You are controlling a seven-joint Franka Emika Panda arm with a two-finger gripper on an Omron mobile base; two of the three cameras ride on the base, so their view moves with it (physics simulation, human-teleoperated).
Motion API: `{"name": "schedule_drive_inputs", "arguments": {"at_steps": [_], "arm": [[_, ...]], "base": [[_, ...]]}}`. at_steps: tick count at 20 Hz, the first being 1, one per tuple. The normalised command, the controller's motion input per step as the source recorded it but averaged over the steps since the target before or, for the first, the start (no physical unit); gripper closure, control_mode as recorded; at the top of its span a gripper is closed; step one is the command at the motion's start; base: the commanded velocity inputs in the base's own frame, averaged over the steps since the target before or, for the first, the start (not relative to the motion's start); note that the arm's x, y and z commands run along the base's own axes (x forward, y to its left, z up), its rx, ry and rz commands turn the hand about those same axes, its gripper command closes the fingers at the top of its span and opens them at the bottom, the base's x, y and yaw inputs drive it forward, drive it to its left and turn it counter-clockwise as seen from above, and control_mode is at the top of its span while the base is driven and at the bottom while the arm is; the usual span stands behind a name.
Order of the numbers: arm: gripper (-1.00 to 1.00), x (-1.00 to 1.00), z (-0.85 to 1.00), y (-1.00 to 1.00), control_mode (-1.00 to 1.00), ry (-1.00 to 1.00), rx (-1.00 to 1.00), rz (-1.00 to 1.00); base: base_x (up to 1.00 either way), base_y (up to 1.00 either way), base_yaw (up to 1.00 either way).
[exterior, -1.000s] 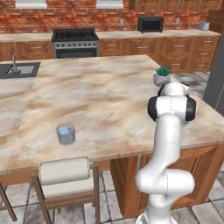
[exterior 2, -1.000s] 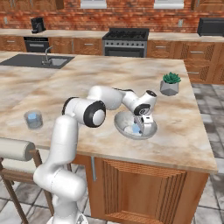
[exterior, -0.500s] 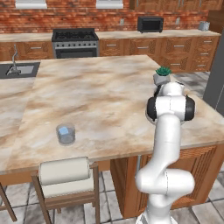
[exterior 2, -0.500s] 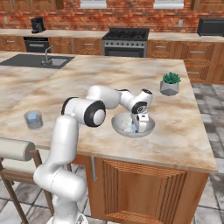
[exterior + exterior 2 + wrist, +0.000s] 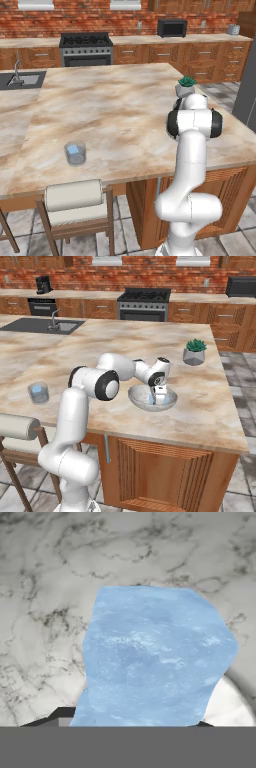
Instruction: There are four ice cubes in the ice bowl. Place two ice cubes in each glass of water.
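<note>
Down in the ice bowl (image 5: 170,401), pincer (image 5: 156,401) half-hidden.

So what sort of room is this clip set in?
A home kitchen, rendered rather than real. A black stove and microwave stand against the brick back wall, a sink is set in the side counter, and a marble-topped island fills the middle.

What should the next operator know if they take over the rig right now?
Gripper: down inside the ice bowl, an ice cube right at its fingertips; whether the jaws are shut on it cannot be told.
Glass of water: near the counter's front edge, far from the bowl, with something light blue in it, likely a cube already delivered.
The potted plant stands behind the bowl.
Left: lift this cube, carry it to a glass, repeat until each glass has two. Count the cubes yourself.
</note>
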Motion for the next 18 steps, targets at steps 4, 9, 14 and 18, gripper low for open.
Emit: {"name": "schedule_drive_inputs", "arguments": {"at_steps": [4, 9, 14, 18], "arm": [[1.00, -0.84, -0.20, -0.05, -1.00, -0.10, 0.01, -0.06], [1.00, -0.78, 0.22, 0.01, -1.00, -0.11, 0.01, -0.01], [1.00, 0.30, 0.55, 0.32, -1.00, -0.15, -0.01, -0.08], [1.00, 0.45, 0.54, 0.29, -1.00, -0.17, 0.00, -0.15]], "base": [[0.00, 0.00, 0.00], [0.00, 0.00, 0.00], [0.00, 0.00, 0.00], [0.00, 0.00, 0.00]]}}
